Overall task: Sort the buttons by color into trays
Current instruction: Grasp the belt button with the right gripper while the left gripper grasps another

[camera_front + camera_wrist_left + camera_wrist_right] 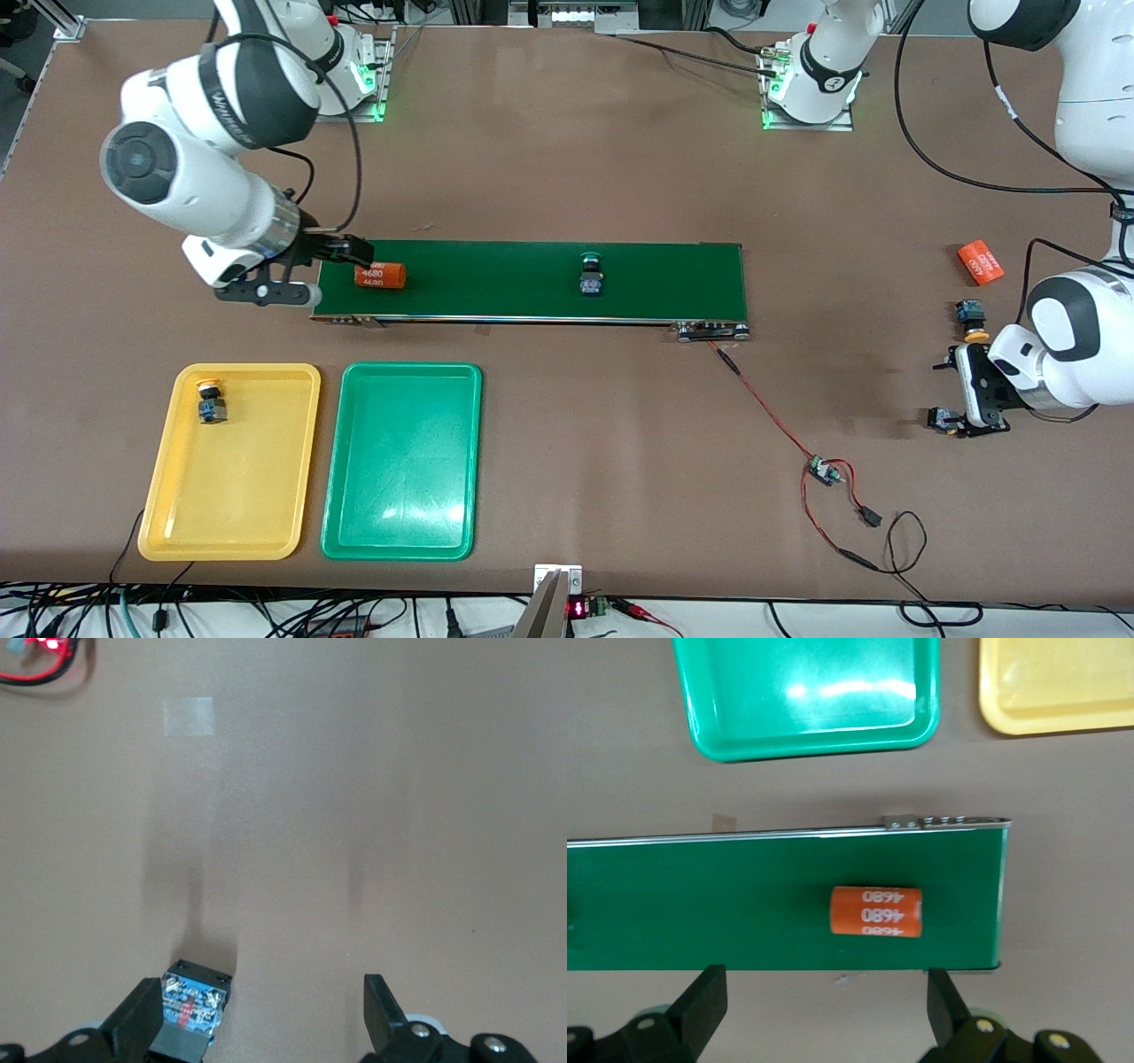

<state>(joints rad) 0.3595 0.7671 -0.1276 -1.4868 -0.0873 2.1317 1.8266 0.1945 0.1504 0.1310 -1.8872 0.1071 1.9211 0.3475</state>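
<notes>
Nearest us the green tray (401, 461) sits empty while the green-capped button (591, 274) rides the belt (532, 281), and the right gripper (288, 270), wide open, empty, hovers over the orange cylinder (380, 276), risking grabbing that decoy.

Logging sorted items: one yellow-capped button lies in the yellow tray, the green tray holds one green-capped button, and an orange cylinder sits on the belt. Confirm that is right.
Wrong on one count: the green tray holds nothing, as the front view shows. The green-capped button is on the conveyor belt, not yet sorted. The rest stands: one yellow-capped button lies in the yellow tray, and an orange cylinder sits on the belt.
</notes>
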